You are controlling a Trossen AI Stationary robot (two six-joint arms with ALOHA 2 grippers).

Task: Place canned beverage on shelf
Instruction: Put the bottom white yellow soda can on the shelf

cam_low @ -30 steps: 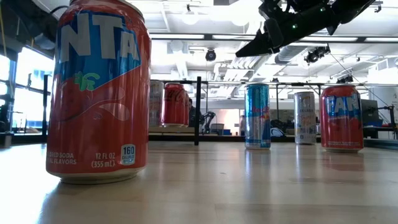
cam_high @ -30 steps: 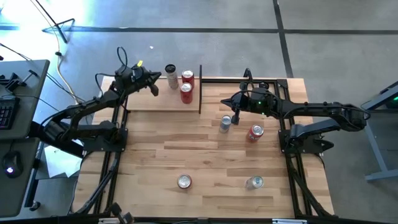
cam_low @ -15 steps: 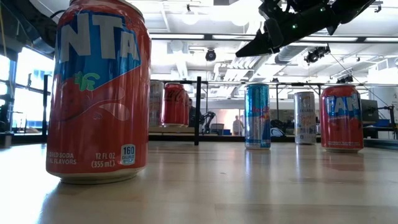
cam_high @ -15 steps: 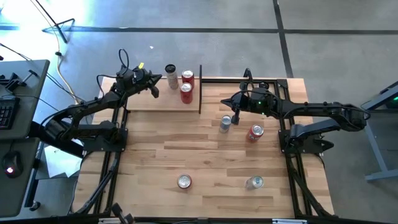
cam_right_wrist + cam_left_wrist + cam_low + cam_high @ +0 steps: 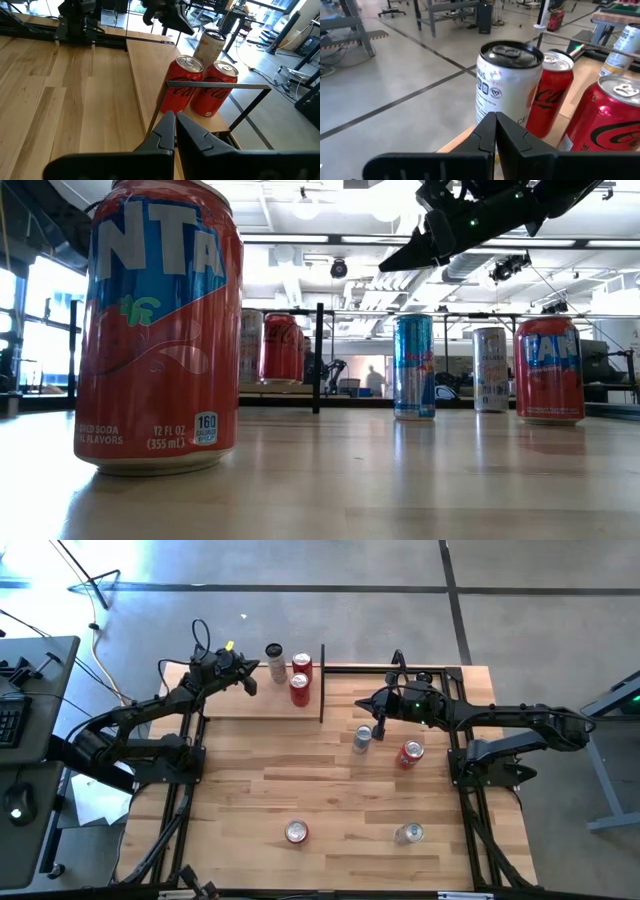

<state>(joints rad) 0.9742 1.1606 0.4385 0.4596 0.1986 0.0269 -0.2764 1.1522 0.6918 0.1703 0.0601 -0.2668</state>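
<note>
The shelf (image 5: 240, 705), a pale board with a black rod upright (image 5: 322, 685) at its right end, lies at the table's far left. On it stand a white can (image 5: 274, 655) and two red cans (image 5: 302, 665) (image 5: 298, 688), upright on their bases. My left gripper (image 5: 249, 681) is shut, just left of the white can (image 5: 507, 80), holding nothing. My right gripper (image 5: 380, 724) is shut and hangs above a slim blue can (image 5: 362, 738) that stands on the table beside a red Fanta can (image 5: 410, 753). It points toward the shelf's cans (image 5: 182, 90).
Near the table's front edge stand a red Fanta can (image 5: 296, 831) and a silver can (image 5: 408, 833). The red one fills the left of the low view (image 5: 160, 330). Bare tabletop (image 5: 250, 775) lies between shelf and front cans.
</note>
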